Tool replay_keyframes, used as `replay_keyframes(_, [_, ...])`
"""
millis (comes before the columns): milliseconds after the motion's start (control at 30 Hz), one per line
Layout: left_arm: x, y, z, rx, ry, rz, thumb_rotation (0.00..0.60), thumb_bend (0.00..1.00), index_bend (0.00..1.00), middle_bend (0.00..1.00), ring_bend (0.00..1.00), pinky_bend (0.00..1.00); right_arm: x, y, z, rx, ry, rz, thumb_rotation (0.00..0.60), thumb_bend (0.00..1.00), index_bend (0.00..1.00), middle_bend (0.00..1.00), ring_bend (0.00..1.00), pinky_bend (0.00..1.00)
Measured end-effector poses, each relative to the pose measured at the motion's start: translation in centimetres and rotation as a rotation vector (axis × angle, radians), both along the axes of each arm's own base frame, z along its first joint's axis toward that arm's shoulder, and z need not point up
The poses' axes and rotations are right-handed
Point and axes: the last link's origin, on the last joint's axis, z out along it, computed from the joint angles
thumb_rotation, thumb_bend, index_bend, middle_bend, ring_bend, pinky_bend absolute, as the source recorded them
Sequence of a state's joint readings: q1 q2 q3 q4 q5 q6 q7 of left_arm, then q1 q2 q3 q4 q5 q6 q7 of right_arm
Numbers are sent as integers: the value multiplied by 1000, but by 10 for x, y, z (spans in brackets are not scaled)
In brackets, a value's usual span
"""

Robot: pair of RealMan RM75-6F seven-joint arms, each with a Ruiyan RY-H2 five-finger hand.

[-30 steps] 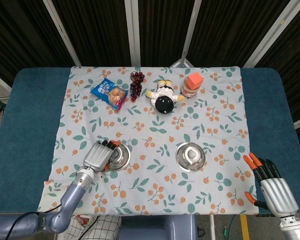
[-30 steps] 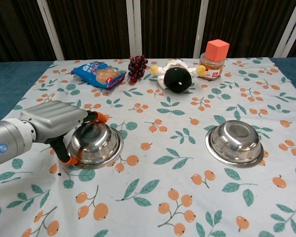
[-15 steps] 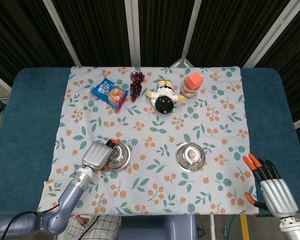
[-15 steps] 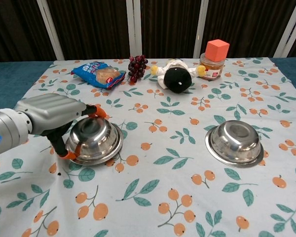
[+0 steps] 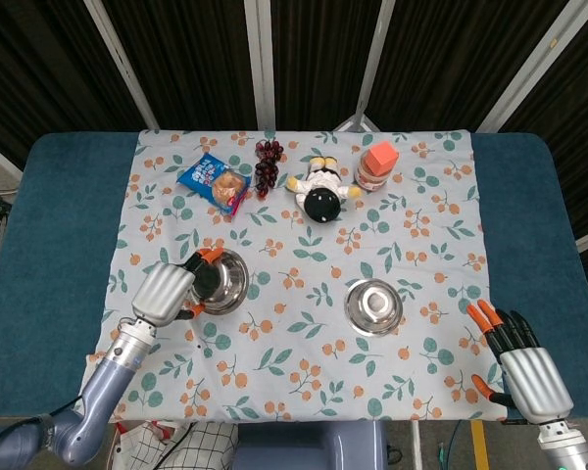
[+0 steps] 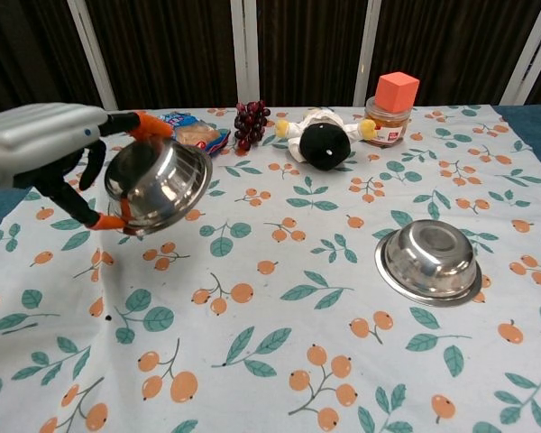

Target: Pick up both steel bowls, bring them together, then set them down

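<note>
two steel bowls | left hand [image 6: 45,149] grips one bowl [image 6: 158,185] — aloft | other bowl [image 6: 430,262] on tablecloth [image 6: 288,307] | right hand [image 5: 524,367] — empty, fingers apart

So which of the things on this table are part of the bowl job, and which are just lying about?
Part of the job:
- steel bowl held up, tilted, by the left hand
- second steel bowl, upside down on the cloth
- right hand, holding nothing

Lying about:
- snack packet
- grapes
- plush toy
- jar with orange block on it
</note>
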State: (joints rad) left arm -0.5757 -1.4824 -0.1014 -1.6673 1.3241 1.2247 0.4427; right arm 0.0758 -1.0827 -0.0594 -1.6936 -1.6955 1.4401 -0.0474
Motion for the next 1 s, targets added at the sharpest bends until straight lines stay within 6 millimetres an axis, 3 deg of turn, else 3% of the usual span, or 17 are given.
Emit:
replay_keyframes(233, [-24, -7, 36, 58, -228, -56, 600, 611, 540, 687, 636, 789, 10, -18, -23, 84, -27, 52, 600, 322, 0, 0, 0, 36])
replay_keyframes(500, [-64, -30, 80, 180, -382, -164, 600, 610, 532, 683, 634, 789, 41, -57, -59, 190, -46, 115, 600, 322, 0, 0, 0, 36])
replay_keyframes(800, [-78, -52, 83, 181, -394, -214, 600, 609, 530, 682, 631, 789, 70, -97, -95, 259, -2, 93, 600, 322, 0, 0, 0, 36])
replay_keyframes(1000, [-81, -52, 77, 169, -373, -209, 600, 609, 530, 683, 631, 789, 83, -113, -118, 307, 27, 93, 600, 322, 0, 0, 0, 36])
